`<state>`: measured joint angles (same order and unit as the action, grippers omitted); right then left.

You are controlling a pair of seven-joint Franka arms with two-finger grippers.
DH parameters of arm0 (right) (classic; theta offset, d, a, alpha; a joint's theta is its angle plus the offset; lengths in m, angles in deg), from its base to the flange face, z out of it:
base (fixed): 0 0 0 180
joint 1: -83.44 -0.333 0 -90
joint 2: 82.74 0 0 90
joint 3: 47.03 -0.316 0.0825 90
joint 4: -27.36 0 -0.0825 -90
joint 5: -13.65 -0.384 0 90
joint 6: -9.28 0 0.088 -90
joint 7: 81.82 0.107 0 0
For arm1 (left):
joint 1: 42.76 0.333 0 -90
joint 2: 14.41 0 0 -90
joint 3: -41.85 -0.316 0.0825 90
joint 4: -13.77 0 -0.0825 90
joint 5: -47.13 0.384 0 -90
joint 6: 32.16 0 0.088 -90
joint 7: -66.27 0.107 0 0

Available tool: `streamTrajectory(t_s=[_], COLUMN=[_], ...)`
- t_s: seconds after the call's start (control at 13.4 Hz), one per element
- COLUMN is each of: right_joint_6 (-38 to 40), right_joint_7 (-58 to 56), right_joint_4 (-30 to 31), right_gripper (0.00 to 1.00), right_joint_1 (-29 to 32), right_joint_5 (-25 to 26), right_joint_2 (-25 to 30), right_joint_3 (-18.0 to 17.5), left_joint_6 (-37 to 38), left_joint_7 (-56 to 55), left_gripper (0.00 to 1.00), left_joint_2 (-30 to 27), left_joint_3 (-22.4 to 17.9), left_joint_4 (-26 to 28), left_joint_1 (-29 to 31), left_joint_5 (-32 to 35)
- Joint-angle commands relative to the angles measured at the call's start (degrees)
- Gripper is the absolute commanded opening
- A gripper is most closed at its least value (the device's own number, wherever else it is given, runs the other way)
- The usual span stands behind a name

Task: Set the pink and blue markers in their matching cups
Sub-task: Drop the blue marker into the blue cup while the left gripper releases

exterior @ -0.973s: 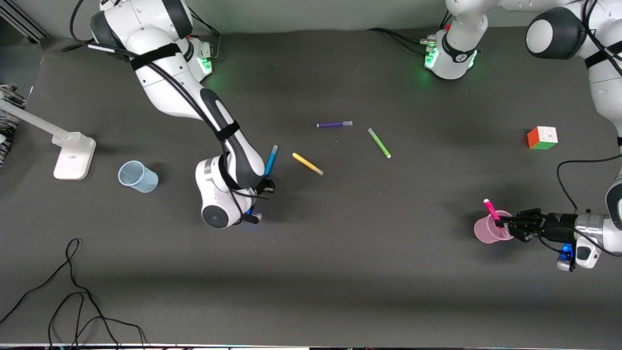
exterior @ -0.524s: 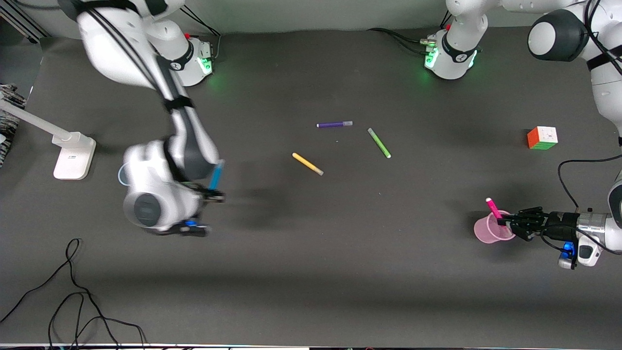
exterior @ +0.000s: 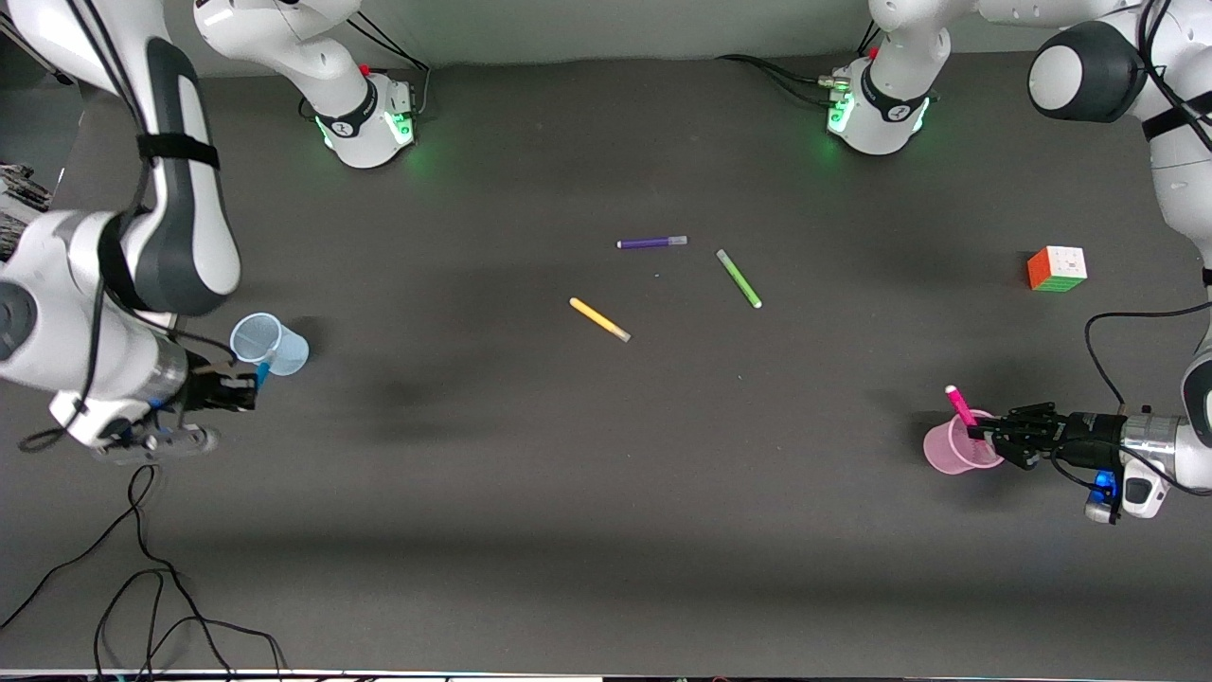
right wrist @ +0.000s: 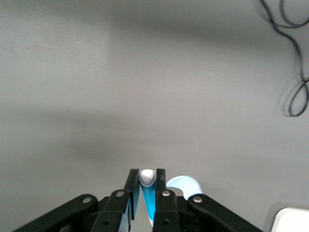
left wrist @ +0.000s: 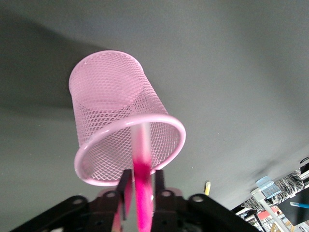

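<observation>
Robotics laboratory bench. Two white arm bases (exterior: 365,128) with green status lights are bolted along the top of the frame onto a dark matte table (exterior: 606,530); loose black cables (exterior: 142,587) trail at lower left, and a colour-block puzzle cube (exterior: 1057,268) sits at right.

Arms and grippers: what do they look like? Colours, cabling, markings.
Both arms have glossy white shells with dark grey joints, black straps and black external cables. Bases glow green. The left gripper and right gripper are black two-finger units with flat fingers and round screw heads; a blue light shows near each wrist.
</observation>
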<state>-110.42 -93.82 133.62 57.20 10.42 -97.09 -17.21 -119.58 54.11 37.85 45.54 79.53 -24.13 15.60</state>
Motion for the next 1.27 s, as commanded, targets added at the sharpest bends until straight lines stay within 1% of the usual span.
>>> streamTrajectory(t_s=[0.0, 0.15, 0.22, 0.45, 0.6, 0.82, 0.97, 1.05, 1.12, 1.2], right_joint_6=[-12.28, -17.21, -18.88, -21.88, -22.33, -25.39, -27.24, -27.69, -29.08, -32.05], right_joint_7=[-5.12, -10.39, -10.94, -10.42, -10.06, -9.98, -9.98, -9.98, -9.98, -9.89], right_joint_4=[18.24, 22.30, 24.14, 28.02, 27.94, 28.03, 28.55, 29.34, 30.91, 32.84], right_gripper=[0.00, 0.00, 0.00, 0.00, 0.00, 0.00, 0.00, 0.00, 0.00, 0.00], right_joint_1=[-1.26, -1.26, -1.26, -1.26, -1.53, -2.32, -2.32, -2.32, -2.23, -2.23], right_joint_5=[5.16, 5.17, 5.17, 4.91, 4.56, 4.55, 4.47, 4.47, 4.38, 4.29], right_joint_2=[13.11, 14.88, 15.23, 16.90, 16.47, 15.94, 15.50, 15.58, 15.93, 15.85], right_joint_3=[3.47, 7.69, 8.40, 8.67, 8.67, 8.58, 8.50, 8.58, 8.58, 8.58], left_joint_6=[-0.38, -0.73, -0.73, -0.73, -0.73, -0.47, 0.49, 1.98, 4.17, 4.88], left_joint_7=[4.23, 4.86, 4.86, 4.69, 4.60, 3.90, 3.81, 3.55, 2.68, 2.41], left_gripper=[1.00, 1.00, 1.00, 1.00, 1.00, 1.00, 1.00, 1.00, 1.00, 1.00], left_joint_2=[1.00, 1.00, 0.91, 0.74, 0.65, 0.03, -0.49, -0.93, -2.76, -4.35], left_joint_3=[0.17, 0.17, 0.17, 0.26, 0.26, 0.26, 0.35, 0.35, 0.35, 0.00], left_joint_4=[-1.16, -1.24, -1.25, -1.51, -1.68, -2.12, -3.96, -5.01, -5.20, -5.20], left_joint_1=[0.36, 0.36, 0.36, 0.36, 0.27, -0.26, -0.52, -0.61, -1.31, -2.36], left_joint_5=[-0.64, -0.64, -0.64, -0.64, -0.64, -0.64, -0.46, -0.02, 0.59, 2.42])
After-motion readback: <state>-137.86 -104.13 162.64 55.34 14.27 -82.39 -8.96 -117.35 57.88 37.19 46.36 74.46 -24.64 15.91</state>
